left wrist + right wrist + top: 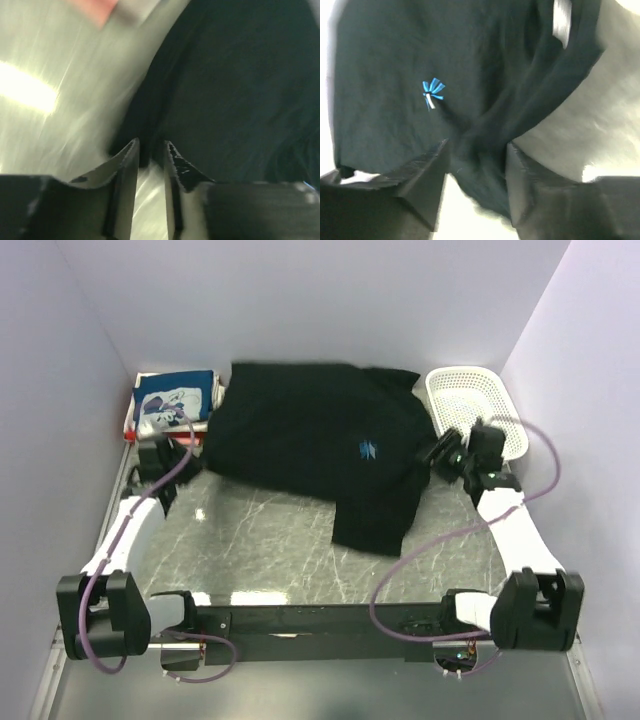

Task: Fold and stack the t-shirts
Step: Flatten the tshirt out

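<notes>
Our left gripper [151, 146] has its fingers parted by only a narrow gap. The left edge of the black t-shirt [320, 430] sits right at the fingertips, and pale table [260, 540] shows through lower in the gap. Our right gripper [477, 145] stands wide open, with a loose fold of the same shirt lying between its fingers, near the small blue logo [432, 94] and below the neck label [561, 20].

The two grippers sit at opposite sides of the shirt. It is in the air over the back middle of the marbled table, with one part trailing toward us.

Behind the left gripper, in the back left corner, is the stack of folded t-shirts [175, 400], a blue one with white print on top. The white basket [470, 400] stands in the back right corner, just beyond the right gripper.
</notes>
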### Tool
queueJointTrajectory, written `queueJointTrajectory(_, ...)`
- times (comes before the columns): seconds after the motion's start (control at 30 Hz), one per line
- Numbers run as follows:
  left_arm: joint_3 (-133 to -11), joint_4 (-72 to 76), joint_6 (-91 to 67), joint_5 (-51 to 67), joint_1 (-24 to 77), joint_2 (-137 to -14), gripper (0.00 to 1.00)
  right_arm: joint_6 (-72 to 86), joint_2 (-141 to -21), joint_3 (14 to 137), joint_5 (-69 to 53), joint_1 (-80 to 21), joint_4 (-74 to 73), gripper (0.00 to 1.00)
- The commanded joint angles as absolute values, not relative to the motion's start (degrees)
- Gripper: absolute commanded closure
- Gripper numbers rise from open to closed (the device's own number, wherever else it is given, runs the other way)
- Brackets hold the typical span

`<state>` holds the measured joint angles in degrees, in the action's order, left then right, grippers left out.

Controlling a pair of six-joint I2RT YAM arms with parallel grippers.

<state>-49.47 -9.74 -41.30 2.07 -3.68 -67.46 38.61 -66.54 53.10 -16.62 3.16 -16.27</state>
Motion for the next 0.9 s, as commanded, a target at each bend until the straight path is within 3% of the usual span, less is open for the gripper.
queueJointTrajectory(0.0, -40.89, -7.04, -47.8, 3.25, -3.78, -65.83, 0.58, 34.64, -67.94, 47.3, -16.08, 4.75, -15.04, 0.37)
queueJointTrajectory(0.03, -37.56, -6.16, -49.2, 2.82, -3.78, -65.48, 0.49, 34.19, -67.94, 45.81, -16.34, 4.75, -14.94, 0.35)
queueJointTrajectory(0.2, -30.25, -5.8, -53.34, 0.18, -3.78, -59.0, 0.43, 33.48, -62.69, 34.82, -13.72, 4.75, -15.11, 0.32)
queueJointTrajectory(0.37, -23.82, -6.68, -57.39, -4.3, -3.69, -52.57, 0.42, 36.03, -53.9, 24.02, -16.87, 4.31, -16.26, 0.33)
queueJointTrajectory(0.6, -23.91, -12.83, -61.69, -12.82, -1.85, -51.77, 0.43, 40.25, -38.43, 20.48, -19.6, 3.87, -26.88, 0.32)
queueJointTrajectory(0.87, -23.29, -12.66, -65.65, -17.75, 1.21, -55.45, 0.45, 40.08, -37.0, 20.92, -20.3, 3.6, -33.66, 0.33)
